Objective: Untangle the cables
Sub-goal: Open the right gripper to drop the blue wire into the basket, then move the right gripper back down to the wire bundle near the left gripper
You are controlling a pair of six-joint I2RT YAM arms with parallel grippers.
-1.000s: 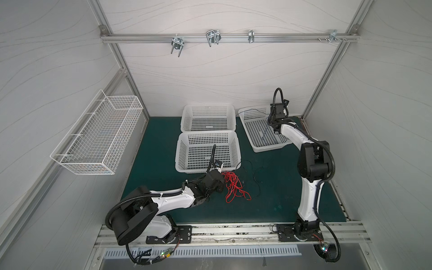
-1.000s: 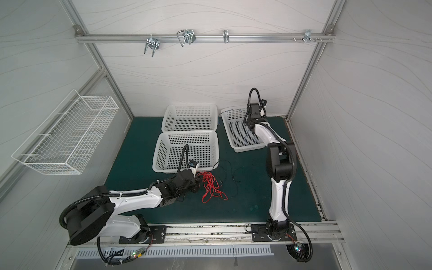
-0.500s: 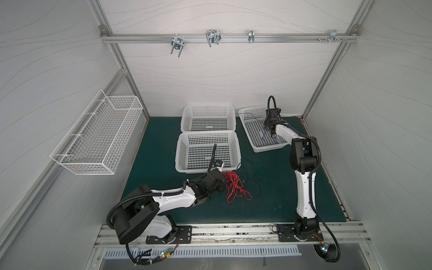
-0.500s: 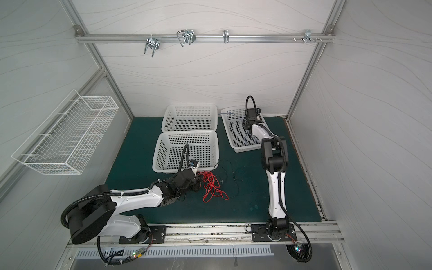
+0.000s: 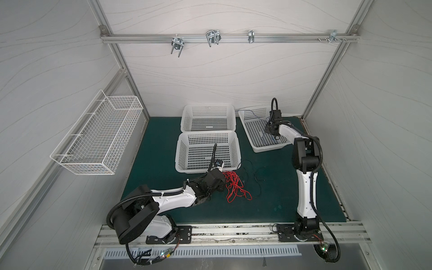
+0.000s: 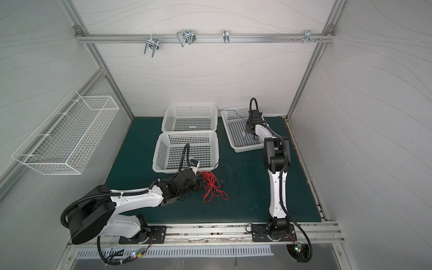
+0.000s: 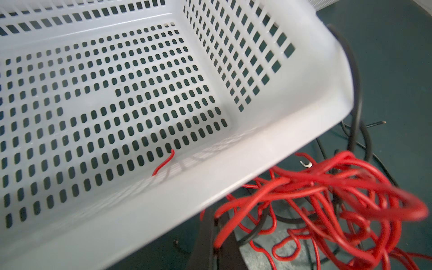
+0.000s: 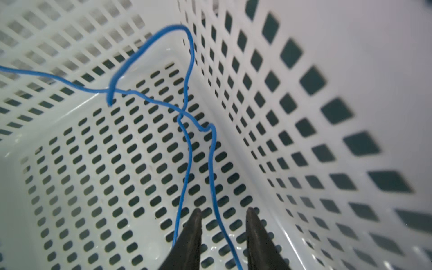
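The left fingers pinch the red cables — a heap on the bench by the near basket's front rim. The right fingers are spread, the blue cable between them, in the back-right basket.

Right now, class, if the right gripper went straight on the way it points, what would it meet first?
Probably the blue cable, which already runs through the open right gripper. Just beyond it lies the perforated floor of the white basket. Depth is unclear here.
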